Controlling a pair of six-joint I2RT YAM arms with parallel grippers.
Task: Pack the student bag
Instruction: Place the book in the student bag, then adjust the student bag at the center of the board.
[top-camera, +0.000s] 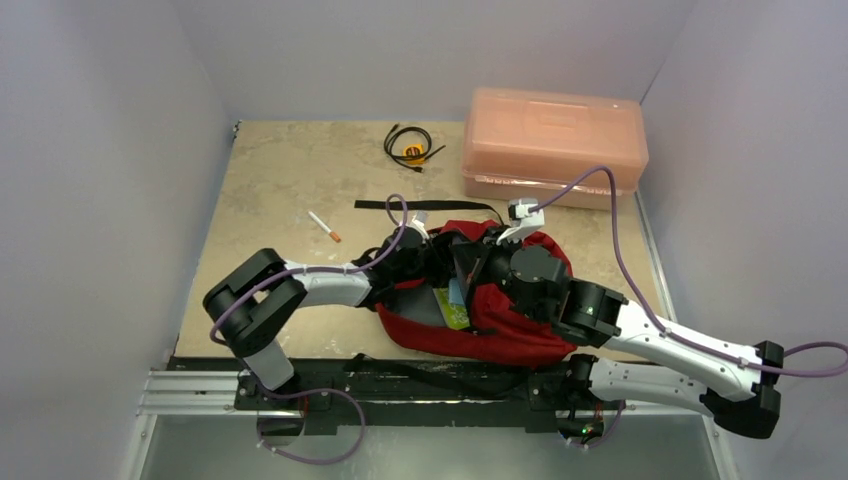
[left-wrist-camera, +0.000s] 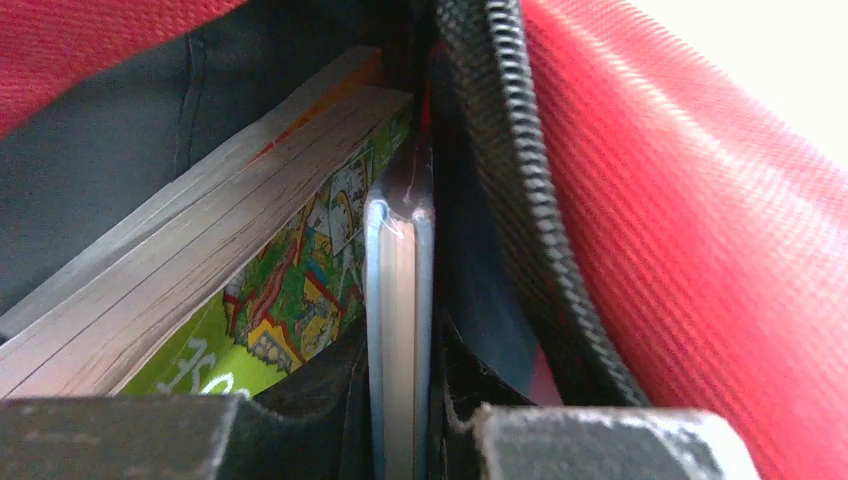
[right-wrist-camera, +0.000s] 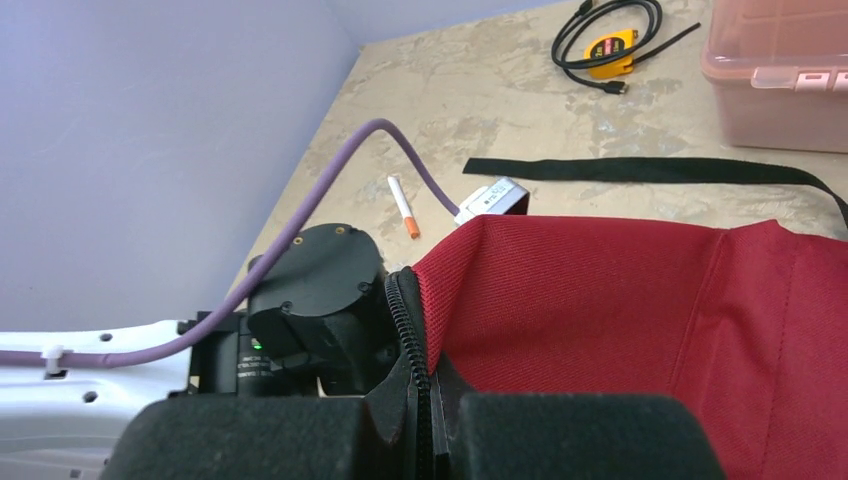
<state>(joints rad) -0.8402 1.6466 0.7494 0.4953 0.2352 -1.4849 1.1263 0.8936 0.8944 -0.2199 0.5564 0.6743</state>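
Observation:
The dark red student bag (top-camera: 510, 325) lies open in the middle of the table. My left gripper (top-camera: 438, 262) reaches into its mouth and is shut on a thin blue-edged book (left-wrist-camera: 400, 330), held upright on its edge between the fingers (left-wrist-camera: 400, 445). Beside it stands a thicker book with a green cover (left-wrist-camera: 290, 290), which also shows in the top view (top-camera: 455, 310). My right gripper (right-wrist-camera: 425, 435) is shut on the bag's black zipper edge (right-wrist-camera: 408, 330) and holds the red fabric (right-wrist-camera: 620, 300) up; it also shows in the top view (top-camera: 488, 260).
A pink translucent box (top-camera: 553, 145) stands at the back right. A coiled black cable with a yellow tape measure lies at the back. A white pen with an orange tip (top-camera: 324, 226) lies to the left of the bag, and a black strap (top-camera: 420, 205) lies behind it.

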